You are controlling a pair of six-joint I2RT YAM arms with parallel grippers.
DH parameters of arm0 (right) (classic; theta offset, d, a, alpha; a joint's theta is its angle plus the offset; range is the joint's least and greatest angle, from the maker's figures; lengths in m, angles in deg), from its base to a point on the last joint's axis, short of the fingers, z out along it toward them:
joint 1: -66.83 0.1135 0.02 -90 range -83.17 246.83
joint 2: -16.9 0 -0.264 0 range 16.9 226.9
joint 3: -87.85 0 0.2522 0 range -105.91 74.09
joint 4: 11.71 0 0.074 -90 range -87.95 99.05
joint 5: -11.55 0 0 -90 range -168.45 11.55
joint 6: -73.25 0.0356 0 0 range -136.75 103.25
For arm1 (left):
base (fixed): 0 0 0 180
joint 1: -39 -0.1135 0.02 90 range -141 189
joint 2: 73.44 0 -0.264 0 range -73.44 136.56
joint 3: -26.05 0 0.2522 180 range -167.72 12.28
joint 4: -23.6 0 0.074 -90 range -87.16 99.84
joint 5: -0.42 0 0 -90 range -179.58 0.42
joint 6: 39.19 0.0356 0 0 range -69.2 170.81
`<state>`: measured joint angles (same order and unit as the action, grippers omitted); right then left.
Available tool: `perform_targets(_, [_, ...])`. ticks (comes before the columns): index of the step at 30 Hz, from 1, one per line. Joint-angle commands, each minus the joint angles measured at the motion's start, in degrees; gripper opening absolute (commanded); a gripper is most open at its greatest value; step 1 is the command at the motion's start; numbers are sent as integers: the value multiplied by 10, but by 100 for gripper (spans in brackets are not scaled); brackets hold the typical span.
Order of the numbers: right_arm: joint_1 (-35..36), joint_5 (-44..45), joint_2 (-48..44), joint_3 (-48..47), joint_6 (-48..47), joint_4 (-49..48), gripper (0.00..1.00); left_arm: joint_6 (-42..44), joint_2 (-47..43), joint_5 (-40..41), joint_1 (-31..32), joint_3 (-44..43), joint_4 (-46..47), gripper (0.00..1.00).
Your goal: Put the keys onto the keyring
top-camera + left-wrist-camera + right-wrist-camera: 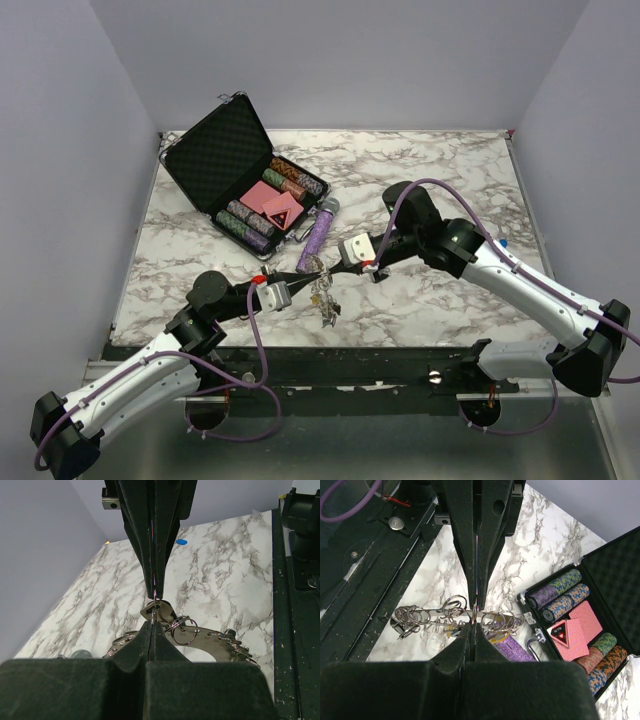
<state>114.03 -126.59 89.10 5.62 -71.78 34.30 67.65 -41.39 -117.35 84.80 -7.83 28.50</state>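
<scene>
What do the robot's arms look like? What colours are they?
The left arm and right arm have white shells, chunky black joints and a trailing purple cable each. The left gripper and right gripper have white bodies, a dab of red, and long black fingers tapering to points.

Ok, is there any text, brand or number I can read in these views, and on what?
None is legible.
Red card box in the chip case: dark triangular emblem, marks too small to read.
The keys and keyring: any stamping is too blurred.
</scene>
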Motion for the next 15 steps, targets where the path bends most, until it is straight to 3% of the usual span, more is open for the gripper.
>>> perform_targets(1, [7, 13, -7, 8, 8, 2, 1, -3, -8, -22, -1, -4, 46, 0])
perform_targets(15, [7, 14, -8, 8, 17, 0, 0, -5, -7, -26, -2, -4, 47, 0])
